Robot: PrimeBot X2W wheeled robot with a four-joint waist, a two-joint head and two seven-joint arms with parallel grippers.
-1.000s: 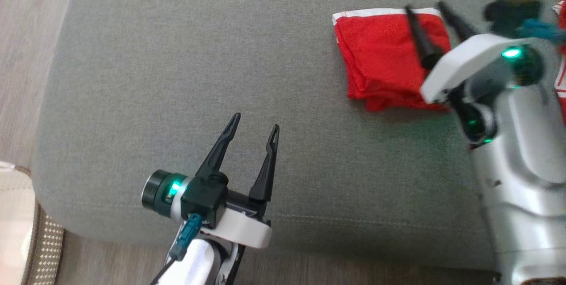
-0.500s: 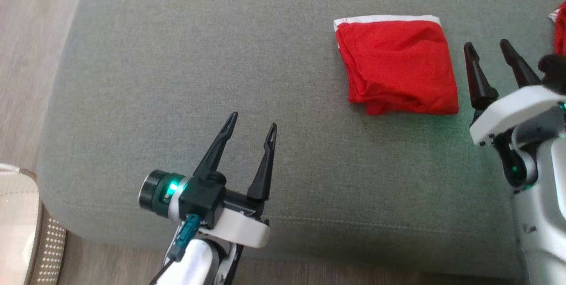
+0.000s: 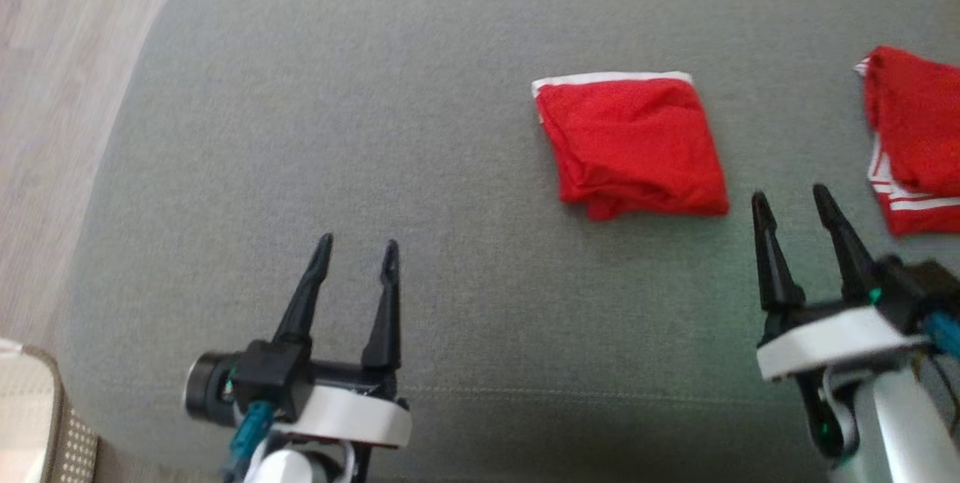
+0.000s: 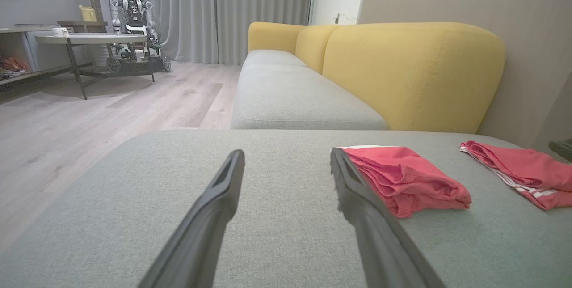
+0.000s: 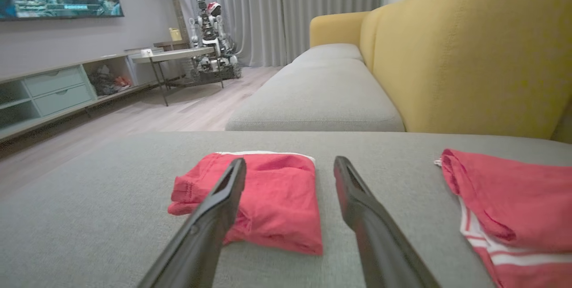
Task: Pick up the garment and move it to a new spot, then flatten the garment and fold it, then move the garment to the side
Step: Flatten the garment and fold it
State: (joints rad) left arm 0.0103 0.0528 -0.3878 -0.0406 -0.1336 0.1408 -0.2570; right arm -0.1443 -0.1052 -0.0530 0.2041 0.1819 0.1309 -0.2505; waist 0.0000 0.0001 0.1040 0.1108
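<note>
A red garment with a white hem lies folded into a rough square on the grey cushion, right of centre. It also shows in the left wrist view and the right wrist view. My right gripper hovers open and empty just off the garment's front right corner, fingers pointing past it. My left gripper is open and empty over bare cushion near the front edge, well left of the garment.
A second red garment with white stripes lies loosely at the right edge. A yellow sofa back rises behind the cushion. Wood floor lies to the left, with another robot by a table far off.
My right gripper has drawn back off the folded garment toward the front right, leaving it lying flat. The camera has shifted, bringing the striped garment into view. Both grippers stay open.
</note>
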